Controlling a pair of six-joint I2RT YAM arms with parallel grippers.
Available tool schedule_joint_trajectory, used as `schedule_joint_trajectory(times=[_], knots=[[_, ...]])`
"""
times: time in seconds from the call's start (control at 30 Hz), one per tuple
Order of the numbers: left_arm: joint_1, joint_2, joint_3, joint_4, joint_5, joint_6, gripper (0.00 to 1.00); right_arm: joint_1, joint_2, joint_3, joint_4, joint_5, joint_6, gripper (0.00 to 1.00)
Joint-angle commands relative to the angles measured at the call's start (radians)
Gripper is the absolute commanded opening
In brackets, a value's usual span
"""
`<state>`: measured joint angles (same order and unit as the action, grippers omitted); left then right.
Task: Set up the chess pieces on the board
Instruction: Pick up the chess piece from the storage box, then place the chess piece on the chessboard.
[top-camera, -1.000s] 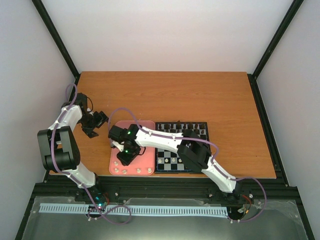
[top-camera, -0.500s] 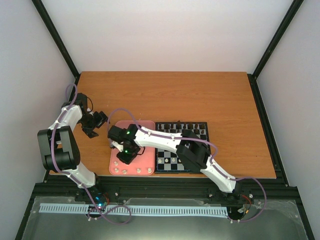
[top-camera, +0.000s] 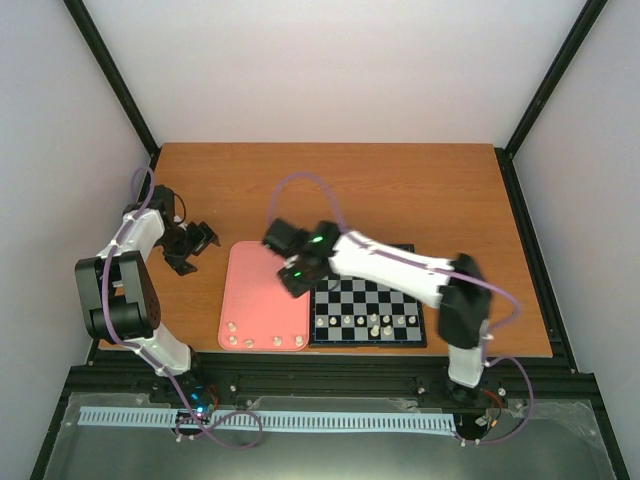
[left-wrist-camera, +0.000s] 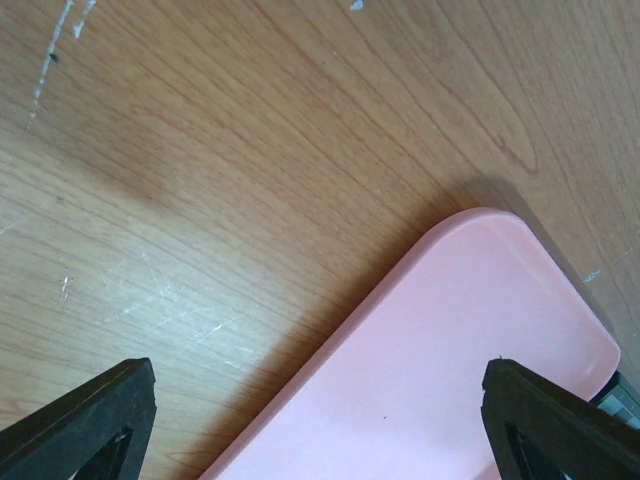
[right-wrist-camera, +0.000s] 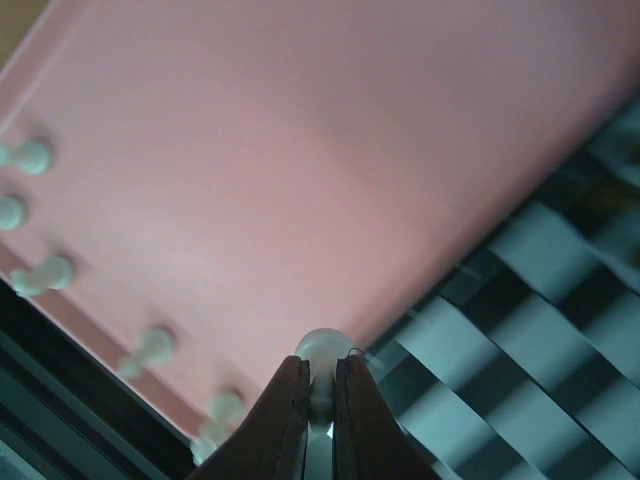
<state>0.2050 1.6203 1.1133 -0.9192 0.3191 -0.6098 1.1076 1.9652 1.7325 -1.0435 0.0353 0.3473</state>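
Observation:
My right gripper is shut on one cream-white chess piece and holds it in the air over the seam between the pink tray and the board. Several white pieces stand along the board's near rows. Several more lie along the tray's near edge, also seen in the right wrist view. My left gripper is open and empty, left of the tray. In its wrist view its fingertips straddle the tray's corner.
The board's black rim lies close to the table's near edge. My right arm crosses over the board's far rows and hides them. Bare wood stretches behind the tray and board.
My right gripper has risen from the tray's near part with a white piece and swung right and away to the tray-board seam. The left arm has not moved.

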Motion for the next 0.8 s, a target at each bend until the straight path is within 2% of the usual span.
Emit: schedule_joint_trajectory(times=[0.0, 0.13, 0.3, 0.53, 0.77], knots=[[0.006, 0.009, 0.042, -0.014, 0.008, 0.002, 1.00, -0.115, -0.294, -0.246, -0.052, 0.100, 0.159, 0.03], [0.006, 0.000, 0.034, -0.011, 0.009, 0.002, 1.00, -0.241, -0.569, -0.508, -0.103, 0.054, 0.235, 0.03], [0.006, 0.003, 0.028, -0.006, 0.014, 0.002, 1.00, -0.291, -0.758, -0.684, -0.186, 0.015, 0.319, 0.03], [0.005, 0.019, 0.035, -0.003, 0.016, -0.001, 1.00, -0.292, -0.871, -0.860, -0.178, -0.073, 0.418, 0.03], [0.006, 0.024, 0.039, -0.005, 0.014, 0.002, 1.00, -0.292, -0.839, -0.932, -0.093, -0.045, 0.423, 0.03]])
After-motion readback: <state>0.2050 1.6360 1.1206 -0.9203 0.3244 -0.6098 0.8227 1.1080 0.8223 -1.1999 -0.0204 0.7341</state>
